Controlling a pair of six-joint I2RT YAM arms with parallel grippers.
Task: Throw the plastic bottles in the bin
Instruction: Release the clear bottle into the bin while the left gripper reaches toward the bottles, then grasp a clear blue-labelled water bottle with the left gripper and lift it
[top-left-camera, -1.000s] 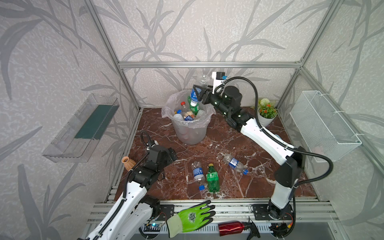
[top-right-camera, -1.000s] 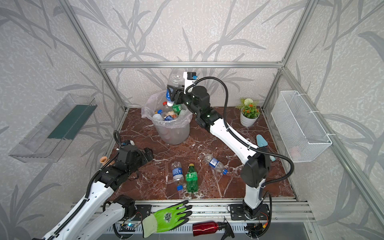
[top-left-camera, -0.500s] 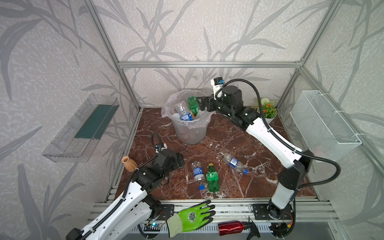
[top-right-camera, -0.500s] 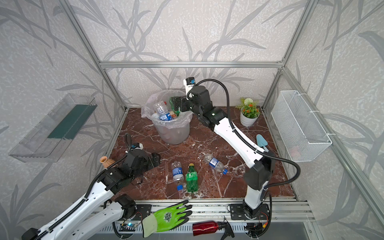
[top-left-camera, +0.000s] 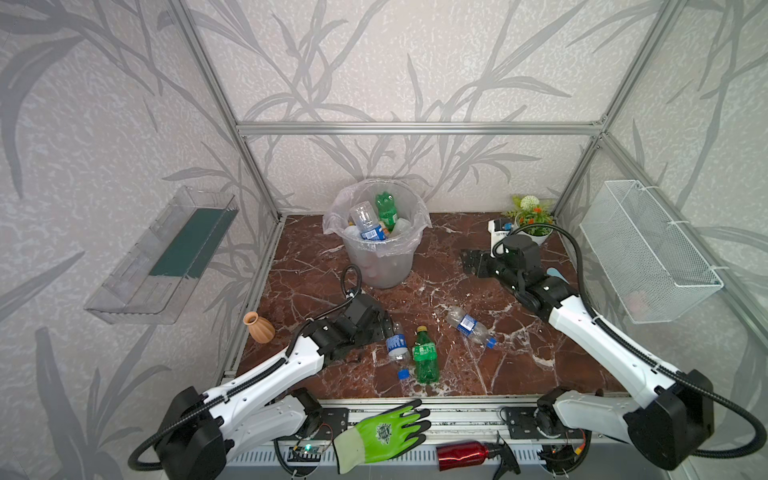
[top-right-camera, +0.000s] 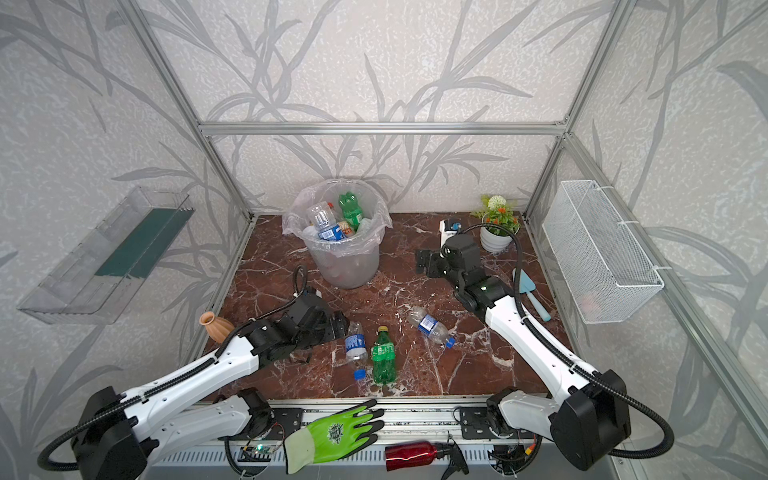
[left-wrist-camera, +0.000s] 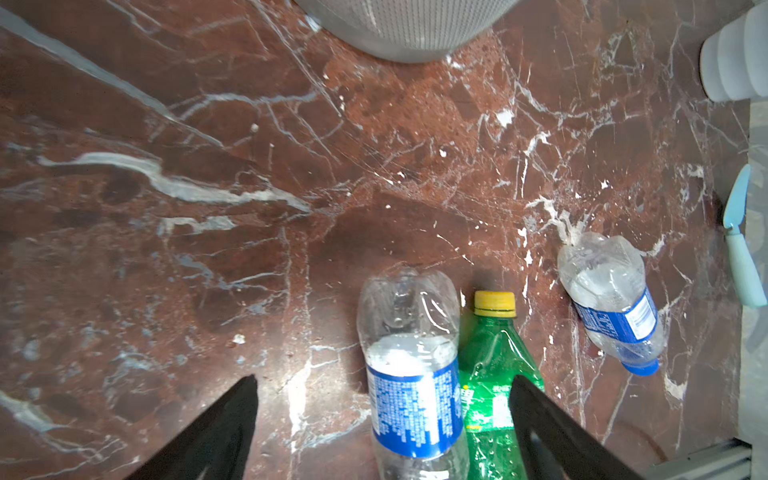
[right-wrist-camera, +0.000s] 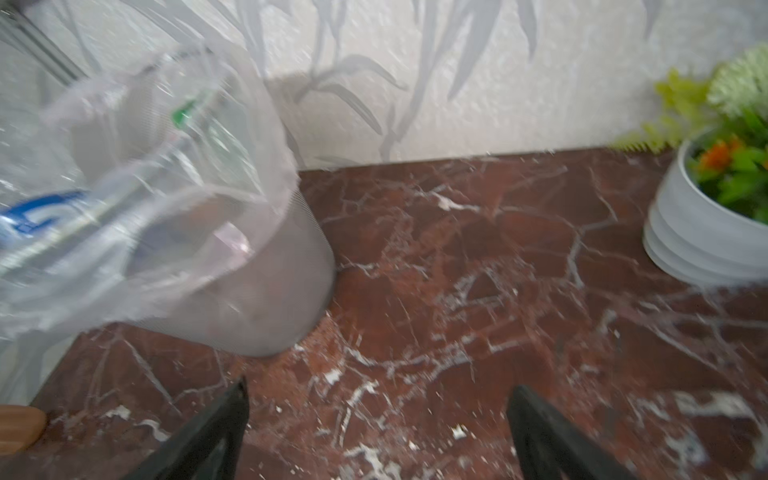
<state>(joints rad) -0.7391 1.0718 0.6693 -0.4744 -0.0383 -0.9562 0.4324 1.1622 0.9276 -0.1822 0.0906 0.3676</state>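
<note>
Pulling back from over the bin (top-left-camera: 386, 266), the right gripper (top-left-camera: 468, 262) is now hovering to its right in both top views, fingers spread and holding nothing. The left gripper (left-wrist-camera: 383, 377) is reaching in at lower centre, fingers wide, a blue-labelled bottle (left-wrist-camera: 415, 399) lying between them beside a green bottle (left-wrist-camera: 494, 374). Another clear bottle (top-left-camera: 469, 326) is lying further right, and more bottles (top-left-camera: 368, 222) are sitting inside the bin.
</note>
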